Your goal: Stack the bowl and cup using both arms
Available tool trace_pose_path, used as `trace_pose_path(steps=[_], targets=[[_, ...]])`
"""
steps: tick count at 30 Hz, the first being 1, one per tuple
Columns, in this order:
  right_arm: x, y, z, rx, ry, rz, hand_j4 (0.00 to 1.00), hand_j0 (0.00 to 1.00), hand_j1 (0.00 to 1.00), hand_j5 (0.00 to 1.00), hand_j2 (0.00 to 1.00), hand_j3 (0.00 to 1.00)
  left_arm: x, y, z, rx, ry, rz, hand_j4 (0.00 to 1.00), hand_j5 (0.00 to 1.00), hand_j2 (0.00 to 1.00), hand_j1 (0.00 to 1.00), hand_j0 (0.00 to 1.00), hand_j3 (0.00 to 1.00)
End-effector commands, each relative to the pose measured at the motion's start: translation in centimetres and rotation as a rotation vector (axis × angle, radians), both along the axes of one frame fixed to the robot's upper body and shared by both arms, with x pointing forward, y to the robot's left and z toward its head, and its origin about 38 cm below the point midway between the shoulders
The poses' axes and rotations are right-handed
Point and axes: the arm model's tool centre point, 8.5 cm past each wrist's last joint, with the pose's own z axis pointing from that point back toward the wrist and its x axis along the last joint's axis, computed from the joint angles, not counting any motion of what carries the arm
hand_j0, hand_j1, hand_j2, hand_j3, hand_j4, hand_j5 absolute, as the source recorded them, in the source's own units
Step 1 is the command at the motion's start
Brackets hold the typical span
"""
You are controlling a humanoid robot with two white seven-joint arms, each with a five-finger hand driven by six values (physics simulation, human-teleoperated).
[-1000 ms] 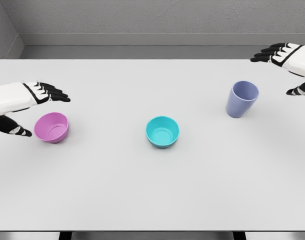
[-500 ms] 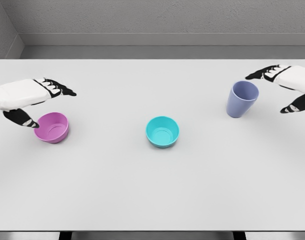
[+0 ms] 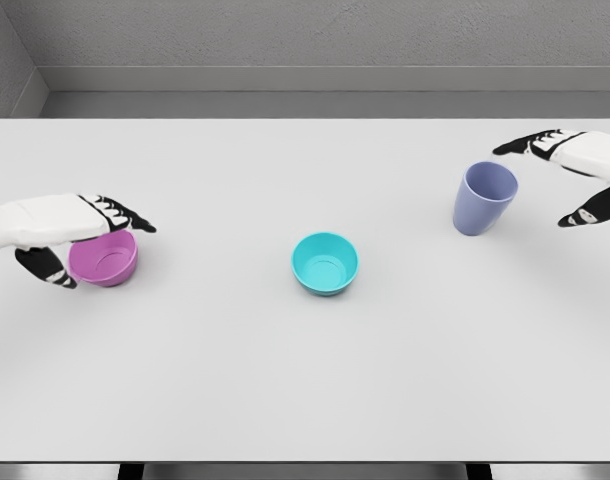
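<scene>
The left hand (image 3: 70, 232) reaches in from the left edge with its fingers (image 3: 120, 212) stretched out flat across the far rim of the pink bowl (image 3: 104, 258) and its thumb (image 3: 47, 266) dropped down at the bowl's left side. The hand is spread around the bowl rather than closed on it; whether the thumb or fingers actually touch the rim cannot be told from this view.

The right hand (image 3: 575, 175) comes in from the right edge, just beside the lavender cup (image 3: 483, 198). It is also spread, its fingers pointing left beyond the cup's far rim and its thumb (image 3: 583, 213) hanging lower to the cup's right. A gap shows between the thumb and the cup wall, so this hand holds nothing.

On the white tabletop (image 3: 305, 380) there are three vessels in all: two bowls and one cup. The pink bowl stands upright near the left side. The teal bowl (image 3: 325, 263) stands upright near the middle, well apart from both hands and from the other two vessels. The cup stands upright on the right, a little farther back than the bowls. Each vessel has its opening up and stands alone, none inside another.

Behind the tabletop runs a grey wall (image 3: 305, 40) with a lighter ledge along its foot.
</scene>
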Motion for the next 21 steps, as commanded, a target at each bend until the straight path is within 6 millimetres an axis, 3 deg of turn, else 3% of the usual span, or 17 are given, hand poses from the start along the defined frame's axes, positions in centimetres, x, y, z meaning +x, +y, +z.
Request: trace_pose_path(steps=[1, 7, 13, 21], targets=[[0.5, 0.3, -0.3, 0.057, 0.029, -0.031, 1.0, 1.0, 1.0, 1.0, 1.0, 1.0, 0.2, 0.5, -0.6, 0.004, 0.021, 0.021, 1.0, 1.0, 1.0, 1.0, 1.0, 1.0], [1.2, 2.0, -0.6, 0.013, 0.105, 0.034, 1.0, 1.0, 1.0, 1.0, 1.0, 1.0, 0.7, 0.7, -1.2, -0.004, 0.029, 0.036, 1.0, 1.0, 1.0, 1.0, 1.0, 1.0], [2.4, 1.9, -2.0, 0.034, 0.125, 0.009, 1.0, 1.0, 1.0, 1.0, 1.0, 1.0, 1.5, 0.7, -1.6, -0.018, 0.026, 0.052, 1.0, 1.0, 1.0, 1.0, 1.0, 1.0], [4.3, 2.3, -0.9, 0.005, 0.16, 0.028, 1.0, 1.0, 1.0, 1.0, 1.0, 1.0, 1.8, 0.3, -2.1, -0.023, 0.034, 0.05, 1.0, 1.0, 1.0, 1.0, 1.0, 1.0]])
